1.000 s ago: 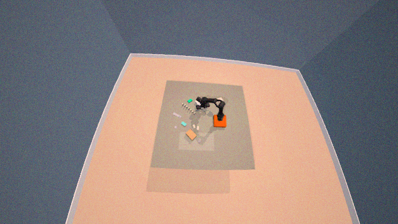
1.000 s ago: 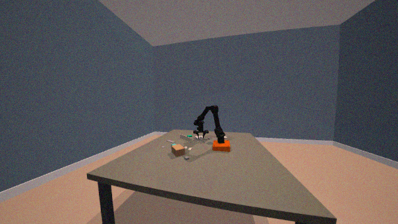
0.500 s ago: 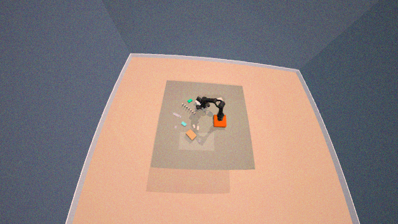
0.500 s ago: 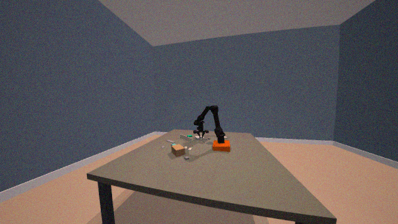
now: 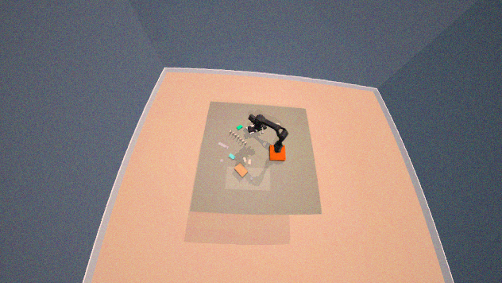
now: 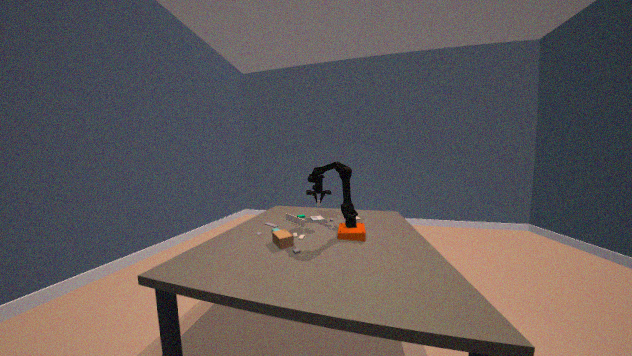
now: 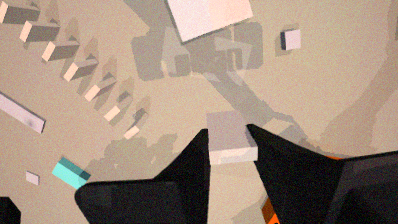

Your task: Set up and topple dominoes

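Observation:
My gripper (image 7: pixel 227 132) (image 6: pixel 319 202) is shut on a pale domino (image 7: pixel 232 137), held between the fingertips above the table; its lighter end face shows in the wrist view. A row of several standing dominoes (image 7: pixel 80 69) (image 6: pixel 295 219) runs diagonally at the left of the wrist view, apart from the gripper. The row also shows left of the arm in the top view. Two small cream pieces, one (image 5: pixel 245 160) beside the other (image 5: pixel 249 162), lie nearer the brown box; whether they are dominoes is too small to tell.
A white block (image 7: pixel 210 17) and a small pale cube (image 7: pixel 292 39) lie beyond the gripper. A pinkish strip (image 7: pixel 21 112) (image 5: pixel 223 145) and a teal block (image 7: pixel 70 171) (image 5: pixel 231 157) lie beside the row. A green block (image 5: pixel 239 127) is near its far end. A brown box (image 5: pixel 241 170) (image 6: pixel 283 238) stands nearer the exterior camera.

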Controlling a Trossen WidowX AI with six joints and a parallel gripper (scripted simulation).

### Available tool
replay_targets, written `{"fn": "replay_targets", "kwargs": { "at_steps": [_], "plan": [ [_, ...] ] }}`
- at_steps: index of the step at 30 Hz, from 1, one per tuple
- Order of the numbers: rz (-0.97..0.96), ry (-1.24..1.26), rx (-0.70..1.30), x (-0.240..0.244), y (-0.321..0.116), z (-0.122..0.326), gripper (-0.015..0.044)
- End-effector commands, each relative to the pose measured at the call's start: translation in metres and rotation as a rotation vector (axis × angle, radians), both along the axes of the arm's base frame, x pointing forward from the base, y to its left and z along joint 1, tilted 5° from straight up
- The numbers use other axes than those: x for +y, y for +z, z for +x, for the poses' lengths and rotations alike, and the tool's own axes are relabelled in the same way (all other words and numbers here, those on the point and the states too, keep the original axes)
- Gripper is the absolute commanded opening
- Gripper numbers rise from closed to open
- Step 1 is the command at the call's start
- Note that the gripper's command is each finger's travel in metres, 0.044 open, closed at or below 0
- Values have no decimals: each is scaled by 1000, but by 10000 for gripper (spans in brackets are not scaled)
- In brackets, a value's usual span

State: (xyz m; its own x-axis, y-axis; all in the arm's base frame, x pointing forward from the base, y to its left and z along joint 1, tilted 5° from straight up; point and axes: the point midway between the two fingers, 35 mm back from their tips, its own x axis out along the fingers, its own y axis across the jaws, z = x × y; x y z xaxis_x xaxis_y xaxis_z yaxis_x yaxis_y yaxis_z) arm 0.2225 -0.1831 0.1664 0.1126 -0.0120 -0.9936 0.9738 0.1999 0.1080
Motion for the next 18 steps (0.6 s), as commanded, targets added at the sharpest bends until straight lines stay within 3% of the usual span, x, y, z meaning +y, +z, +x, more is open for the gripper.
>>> {"fn": "replay_targets", "kwargs": {
  "at_steps": [1,9,18],
  "plan": [
    [3,90,10,14,2,14,107],
    [-35,531,-2,99,12,84,107],
    [-36,541,-3,100,-6,91,107]
  ]
}}
